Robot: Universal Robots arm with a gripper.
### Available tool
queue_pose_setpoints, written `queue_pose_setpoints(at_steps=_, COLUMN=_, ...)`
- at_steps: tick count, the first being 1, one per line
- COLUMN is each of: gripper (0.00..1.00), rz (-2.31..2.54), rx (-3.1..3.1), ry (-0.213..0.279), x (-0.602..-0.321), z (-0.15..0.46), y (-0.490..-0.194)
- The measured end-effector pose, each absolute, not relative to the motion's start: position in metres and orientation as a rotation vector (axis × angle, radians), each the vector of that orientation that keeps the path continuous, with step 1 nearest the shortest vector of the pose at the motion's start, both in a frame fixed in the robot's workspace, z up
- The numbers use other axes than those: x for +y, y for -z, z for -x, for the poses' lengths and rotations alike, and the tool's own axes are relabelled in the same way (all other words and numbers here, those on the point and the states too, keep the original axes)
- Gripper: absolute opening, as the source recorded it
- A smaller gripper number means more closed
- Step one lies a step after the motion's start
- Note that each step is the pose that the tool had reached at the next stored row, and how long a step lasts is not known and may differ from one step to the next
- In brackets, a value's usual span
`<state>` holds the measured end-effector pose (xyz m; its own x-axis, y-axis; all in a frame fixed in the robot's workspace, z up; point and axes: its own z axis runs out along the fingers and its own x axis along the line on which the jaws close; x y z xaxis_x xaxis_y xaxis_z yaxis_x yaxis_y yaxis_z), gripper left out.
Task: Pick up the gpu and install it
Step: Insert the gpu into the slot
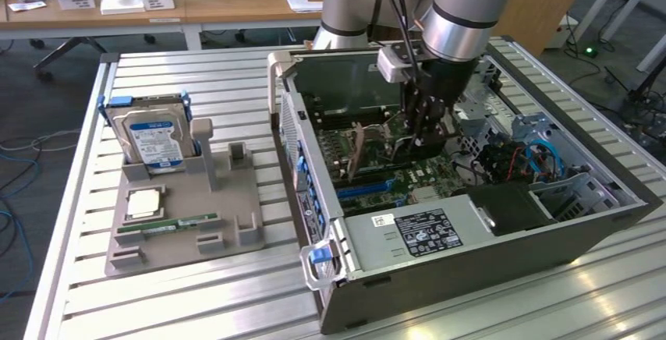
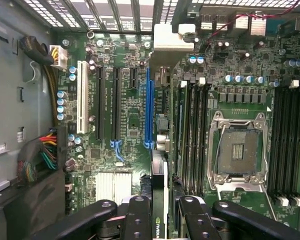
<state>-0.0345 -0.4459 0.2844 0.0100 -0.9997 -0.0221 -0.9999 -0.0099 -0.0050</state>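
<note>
Clenched on the gpu [image 2: 159,175] with the hand [image 2: 162,212], the card caught between the black fingers [image 2: 140,220]. Held upright and edge-on inside the open computer case [image 1: 458,266], over the green motherboard [image 2: 130,120].

Seen from the wrist as a thin strip just beside the blue slot [image 2: 149,107] and running parallel to it. Cannot tell whether touching that slot or clear of it. Tipped with a pale metal bracket [image 2: 167,37] beyond the far end of the blue slot, near the vented wall of the case.

To one side of the blue slot: two long black slots [image 2: 115,102], then a white slot [image 2: 82,97] and a bundle of coloured wires [image 2: 47,150]. To the other side of the blue slot: a bank of memory slots [image 2: 192,130], then the bare processor socket [image 2: 238,150].

In the exterior view, reaching straight down into the case with the arm [image 1: 463,12], hand low among the boards above the blue slot.

Well apart from the blue slot, outside the case toward the exterior view's left, on the slatted metal bench [image 1: 187,301]: a grey holder [image 1: 237,200] carrying a hard drive [image 1: 154,141] stood on edge, a green memory stick [image 1: 167,224] lying flat and a square chip [image 1: 143,203].
</note>
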Motion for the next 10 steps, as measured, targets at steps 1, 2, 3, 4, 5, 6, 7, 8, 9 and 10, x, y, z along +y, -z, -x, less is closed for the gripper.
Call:
queue_pose_setpoints(at_steps=1, gripper=0.26, rz=2.219, rx=2.196, ry=-0.019, x=-0.4468, z=0.0344, y=-0.2843)
queue_pose_setpoints(at_steps=2, gripper=0.26, rz=2.219, rx=2.197, ry=-0.019, x=-0.4477, z=0.0344, y=-0.2842)
queue_pose_setpoints(at_steps=3, gripper=0.26, rz=2.219, rx=2.197, ry=-0.019, x=-0.4484, z=0.0345, y=-0.2840)
queue_pose_setpoints(at_steps=4, gripper=0.26, rz=2.219, rx=2.197, ry=-0.019, x=-0.4488, z=0.0347, y=-0.2836)
queue_pose_setpoints(at_steps=5, gripper=0.26, rz=2.219, rx=2.197, ry=-0.019, x=-0.4490, z=0.0349, y=-0.2832)
queue_pose_setpoints(at_steps=6, gripper=0.26, rz=2.219, rx=2.197, ry=-0.019, x=-0.4492, z=0.0353, y=-0.2829)
queue_pose_setpoints(at_steps=7, gripper=0.26, rz=2.219, rx=2.197, ry=-0.019, x=-0.4492, z=0.0359, y=-0.2826)
queue_pose_setpoints(at_steps=8, gripper=0.26, rz=2.219, rx=2.197, ry=-0.019, x=-0.4492, z=0.0367, y=-0.2824)
queue_pose_setpoints(at_steps=9, gripper=0.26, rz=2.219, rx=2.197, ry=-0.019, x=-0.4492, z=0.0375, y=-0.2820)
queue_pose_setpoints(at_steps=10, gripper=0.26, rz=2.219, rx=2.197, ry=-0.019, x=-0.4493, z=0.0382, y=-0.2817)
